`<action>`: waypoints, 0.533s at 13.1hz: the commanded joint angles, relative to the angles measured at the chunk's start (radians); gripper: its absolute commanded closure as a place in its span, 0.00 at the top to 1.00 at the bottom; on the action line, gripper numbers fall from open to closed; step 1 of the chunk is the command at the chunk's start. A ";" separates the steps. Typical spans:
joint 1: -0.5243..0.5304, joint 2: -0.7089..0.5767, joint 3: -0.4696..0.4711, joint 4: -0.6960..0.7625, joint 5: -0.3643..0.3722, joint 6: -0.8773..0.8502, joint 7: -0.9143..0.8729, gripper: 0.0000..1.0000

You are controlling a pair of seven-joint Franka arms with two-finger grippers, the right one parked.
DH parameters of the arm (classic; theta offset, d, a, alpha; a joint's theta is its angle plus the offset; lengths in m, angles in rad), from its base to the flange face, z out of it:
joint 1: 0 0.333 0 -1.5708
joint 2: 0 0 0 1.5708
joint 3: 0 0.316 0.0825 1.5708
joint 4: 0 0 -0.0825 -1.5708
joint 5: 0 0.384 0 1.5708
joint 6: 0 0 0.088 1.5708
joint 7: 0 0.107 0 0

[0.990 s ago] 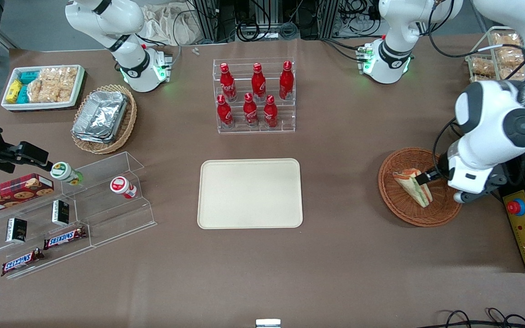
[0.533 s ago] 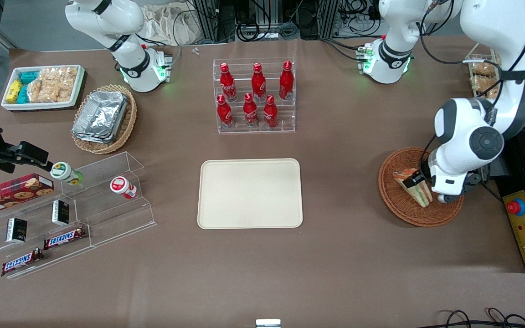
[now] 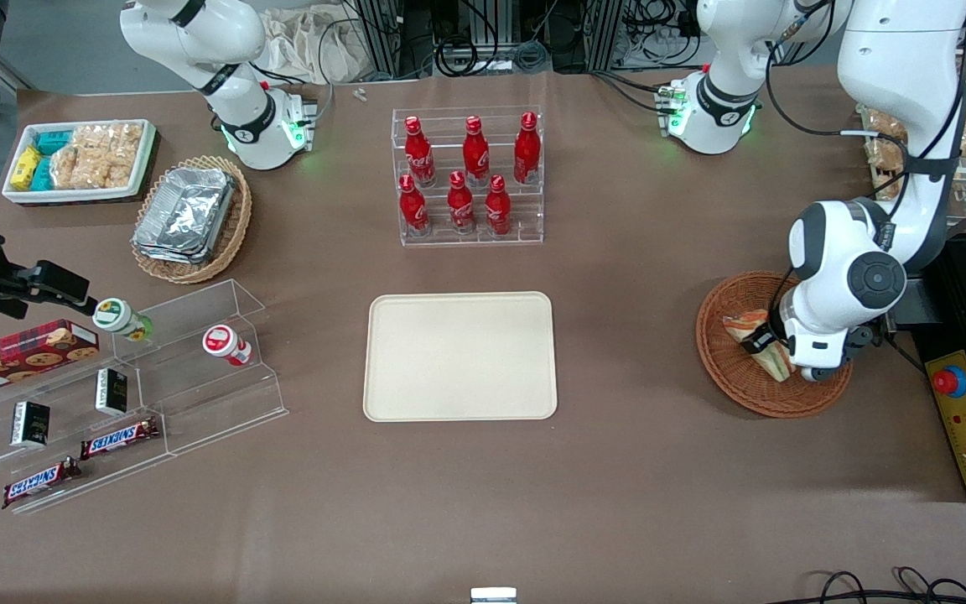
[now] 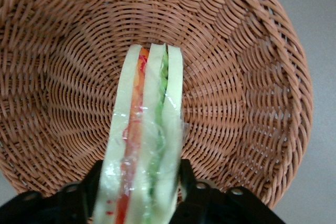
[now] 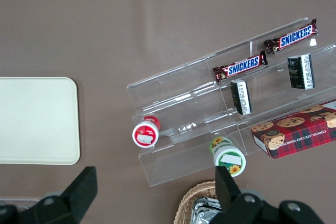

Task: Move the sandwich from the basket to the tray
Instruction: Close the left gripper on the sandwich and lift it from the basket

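The sandwich (image 4: 144, 145), a clear-wrapped wedge of white bread with orange, red and green layers, stands on edge in the basket (image 4: 252, 77), and my end effector (image 4: 137, 195) is closing its still open fingers on either side of it, well apart from the tray (image 3: 459, 356).
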 commanded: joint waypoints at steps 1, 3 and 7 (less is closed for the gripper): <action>0.000 -0.035 0.001 0.003 0.000 -0.018 -0.048 0.00; 0.000 -0.055 -0.001 0.093 0.000 -0.166 -0.074 0.00; -0.013 -0.057 -0.010 0.439 -0.015 -0.620 -0.070 0.00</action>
